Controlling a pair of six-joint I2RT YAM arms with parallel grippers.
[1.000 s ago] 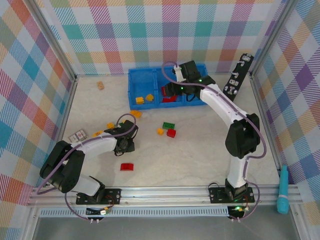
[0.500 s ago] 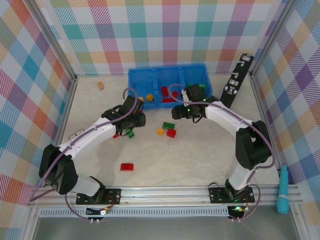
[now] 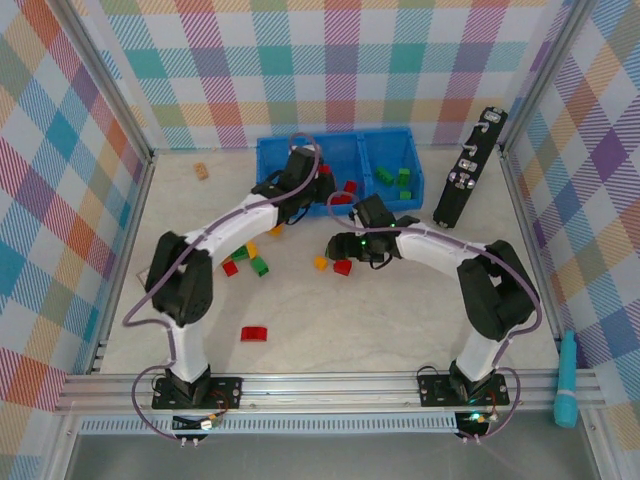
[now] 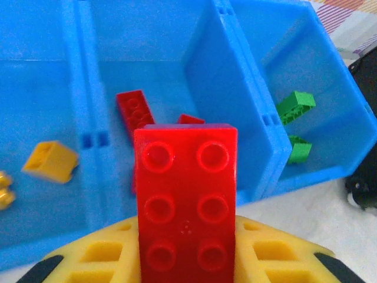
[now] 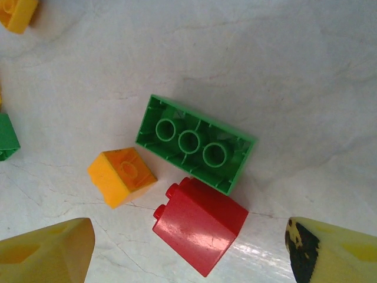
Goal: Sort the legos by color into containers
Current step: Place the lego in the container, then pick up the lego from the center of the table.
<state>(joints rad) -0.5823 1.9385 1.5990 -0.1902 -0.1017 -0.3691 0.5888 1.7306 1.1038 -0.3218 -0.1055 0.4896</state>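
The left hand (image 4: pixel 186 254), pinching a red brick (image 4: pixel 185 194) tight, has reached the blue bin's (image 4: pixel 206 59) middle part — ready to drop — and the right hand (image 5: pixel 188 247), wide open and empty, has come down over a green brick (image 5: pixel 196 143).

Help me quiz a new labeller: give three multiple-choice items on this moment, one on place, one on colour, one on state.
1. The green bricks in the bin lie in which compartment? A left B middle C right
2. The left gripper's held brick is which colour? A red B green C yellow
3. The green brick below the right gripper lies how? A studs up B hollow side up C on end
C: they sit rightmost. A: its studs are red. B: its inner tubes show.
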